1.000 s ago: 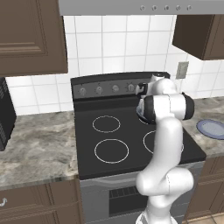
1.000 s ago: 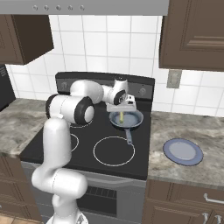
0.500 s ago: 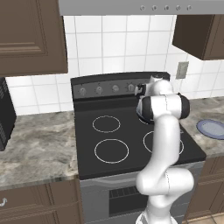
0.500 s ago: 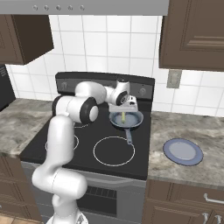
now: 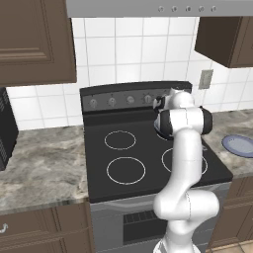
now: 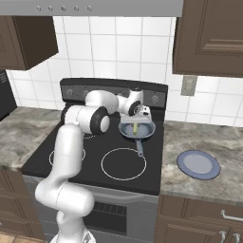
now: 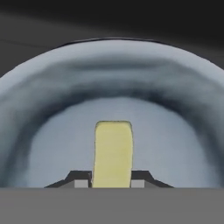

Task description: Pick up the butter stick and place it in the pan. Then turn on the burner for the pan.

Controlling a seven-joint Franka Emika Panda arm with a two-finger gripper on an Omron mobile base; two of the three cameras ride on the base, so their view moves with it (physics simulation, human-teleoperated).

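The butter stick (image 7: 113,154) is held upright between my gripper fingers in the pan (image 6: 136,130) on the stove (image 6: 95,161), plate (image 6: 198,164) to its right.

Both base views are evenly and softly lit, with no hard shadows or glare, and look slightly soft and low in detail. The hand view is dimmer and blurred, darkening toward the upper frame.
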